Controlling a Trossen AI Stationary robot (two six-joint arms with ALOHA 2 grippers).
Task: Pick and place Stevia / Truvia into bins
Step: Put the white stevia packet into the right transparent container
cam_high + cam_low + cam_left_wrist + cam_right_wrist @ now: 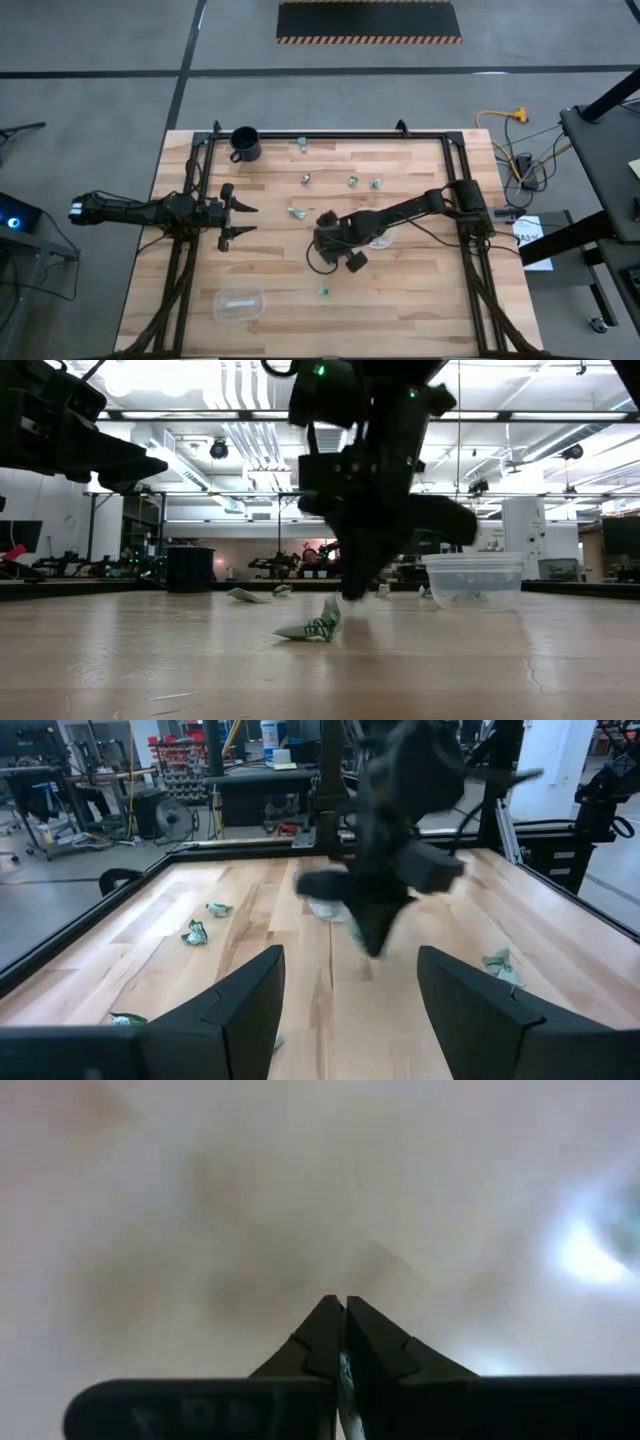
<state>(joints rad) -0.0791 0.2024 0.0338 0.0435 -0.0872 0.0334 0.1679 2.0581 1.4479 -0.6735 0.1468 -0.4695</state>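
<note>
Black mug (244, 143) stood upright at upper left of the wooden counter (420, 290). Yellow cable (505, 120) lay on grey floor, upper right. Hazard-striped mat (368, 22) at top centre.

Packet (345, 1380) mostly hidden between fingers

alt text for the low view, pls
The right gripper is just above the wooden table, shut on a green-and-white sweetener packet. A clear round bin stands behind it to the right, a black mug far left.

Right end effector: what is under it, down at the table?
The right end effector is shut on a Stevia packet just above the table. The pinched corner is hidden by its fingers.
</note>
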